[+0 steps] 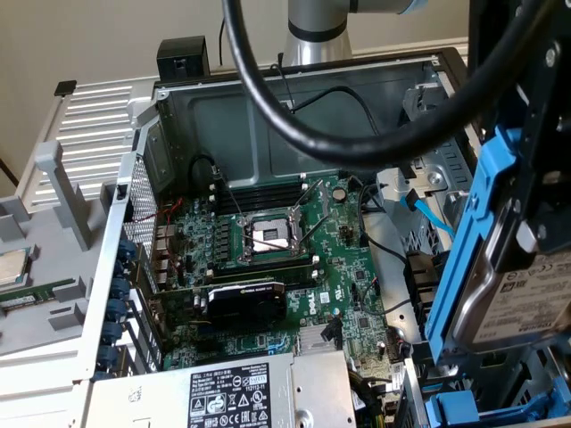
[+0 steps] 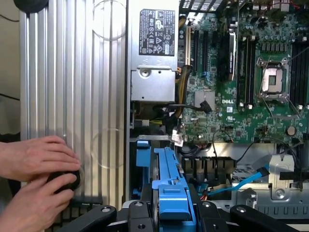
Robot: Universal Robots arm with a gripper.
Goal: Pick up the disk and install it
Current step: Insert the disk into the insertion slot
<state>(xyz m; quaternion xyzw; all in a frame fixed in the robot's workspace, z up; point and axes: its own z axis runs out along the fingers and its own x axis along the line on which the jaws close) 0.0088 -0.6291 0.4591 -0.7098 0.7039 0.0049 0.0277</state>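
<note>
The disk (image 1: 526, 294), a silver hard drive with a white label in a blue carrier frame (image 1: 473, 241), hangs tilted on edge over the open computer case's drive-bay side, at the exterior view's right. My gripper (image 1: 533, 234) is shut on it from above. In the wrist view the disk's blue-framed edge (image 2: 169, 186) sits between the black fingers (image 2: 140, 212) of the gripper (image 2: 174, 215), above the blue drive bay (image 2: 145, 154).
The case holds a motherboard with an open processor socket (image 1: 272, 236), a graphics card (image 1: 245, 299) and a grey power supply (image 1: 232, 392). A thick black cable (image 1: 357, 134) loops across the foreground. A person's hands (image 2: 38, 164) grip a black knob on the ribbed aluminium plate (image 2: 72, 72).
</note>
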